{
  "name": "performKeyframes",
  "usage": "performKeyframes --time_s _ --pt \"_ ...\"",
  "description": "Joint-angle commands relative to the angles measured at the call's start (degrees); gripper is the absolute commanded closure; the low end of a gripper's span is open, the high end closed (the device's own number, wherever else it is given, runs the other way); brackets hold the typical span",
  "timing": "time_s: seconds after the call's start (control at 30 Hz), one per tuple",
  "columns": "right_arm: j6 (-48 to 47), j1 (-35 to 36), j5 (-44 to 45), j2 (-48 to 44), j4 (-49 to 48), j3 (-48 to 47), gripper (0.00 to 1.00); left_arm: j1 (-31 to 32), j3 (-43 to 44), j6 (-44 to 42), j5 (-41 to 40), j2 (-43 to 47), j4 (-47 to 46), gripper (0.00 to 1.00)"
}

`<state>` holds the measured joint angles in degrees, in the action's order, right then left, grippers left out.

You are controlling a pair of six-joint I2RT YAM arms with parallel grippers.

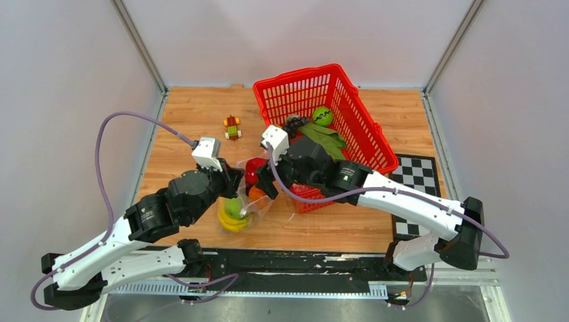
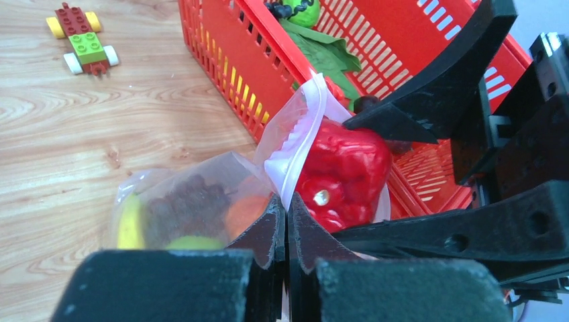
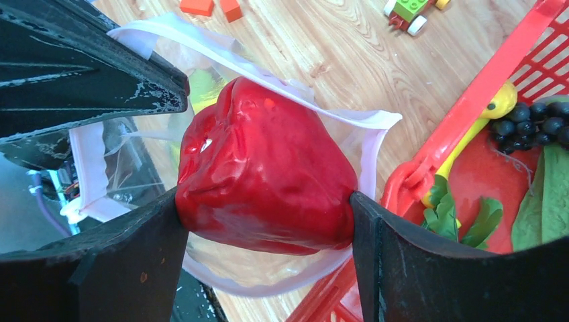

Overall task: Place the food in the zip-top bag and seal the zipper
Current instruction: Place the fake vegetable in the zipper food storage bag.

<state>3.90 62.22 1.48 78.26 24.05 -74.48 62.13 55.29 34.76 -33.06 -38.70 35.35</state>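
Observation:
The clear zip-top bag lies in front of the red basket, holding yellow, green, orange and dark food pieces. My left gripper is shut on the bag's mouth edge and holds the pale pinkish zipper strip up. My right gripper is shut on a red toy pepper. It holds the pepper in the open mouth of the bag, with the rim around it. In the top view the pepper sits between both grippers.
The red mesh basket stands at back right, its corner touching the bag. It holds a green toy watermelon, dark grapes, green leaves and a yellow piece. A toy block figure lies at back left. A checkerboard lies at the right.

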Motion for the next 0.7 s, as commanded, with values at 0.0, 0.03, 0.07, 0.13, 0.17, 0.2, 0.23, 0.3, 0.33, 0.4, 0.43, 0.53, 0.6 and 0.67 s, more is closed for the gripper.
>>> performKeyframes --time_s 0.0,0.03,0.07,0.13,0.17,0.2,0.23,0.3,0.33,0.4,0.43,0.53,0.6,0.67 --pt "-3.6 2.0 7.2 2.5 -2.3 -4.3 0.44 -0.1 4.0 1.3 -1.5 0.9 -0.6 1.0" --pt "-3.6 2.1 6.3 2.9 -2.4 -4.5 0.4 -0.1 4.4 1.6 -2.0 0.8 0.0 1.0" --pt "-3.5 2.2 4.8 2.9 -2.9 -4.5 0.35 -0.1 4.7 1.8 -2.5 0.8 0.5 1.0" --pt "-3.4 2.2 2.5 2.1 -4.8 -3.4 0.23 -0.1 5.0 2.5 -3.7 0.9 1.6 1.0" --pt "-3.3 2.1 2.2 1.2 -5.9 -2.7 0.18 -0.1 5.1 2.8 -4.3 1.0 2.0 1.0" --pt "-3.3 2.1 2.1 0.3 -6.9 -1.8 0.12 -0.1 5.1 3.1 -4.9 1.1 2.4 1.0" --pt "-3.3 2.1 1.7 -1.1 -8.1 -0.9 0.08 -0.1 5.1 3.5 -5.6 1.2 2.7 1.0" --pt "-3.5 2.1 0.5 -3.1 -9.7 0.7 0.03 -0.1 5.0 4.0 -6.9 1.4 3.3 1.0" --pt "-3.7 2.0 -0.1 -3.8 -9.6 1.0 0.02 -0.1 4.9 4.1 -7.4 1.4 3.2 1.0" --pt "-3.7 2.0 -0.6 -4.4 -8.1 0.7 0.01 -0.1 4.9 4.3 -8.1 1.4 3.2 1.0" --pt "-3.7 2.0 -2.6 -4.6 -7.4 0.4 0.01 -0.1 5.0 4.4 -8.3 1.4 3.2 1.0" --pt "-3.6 2.0 -4.3 -5.5 -6.8 0.5 0.01 -0.1 5.5 5.1 -9.0 1.2 4.8 1.0" --pt "-3.1 2.0 -5.5 -6.2 -6.8 0.9 0.01 -0.1 5.2 5.5 -9.7 1.6 5.4 1.0" --pt "-1.8 2.0 -5.1 -7.1 -6.5 1.1 0.02 -0.1 4.7 5.6 -10.5 2.3 5.3 1.0"
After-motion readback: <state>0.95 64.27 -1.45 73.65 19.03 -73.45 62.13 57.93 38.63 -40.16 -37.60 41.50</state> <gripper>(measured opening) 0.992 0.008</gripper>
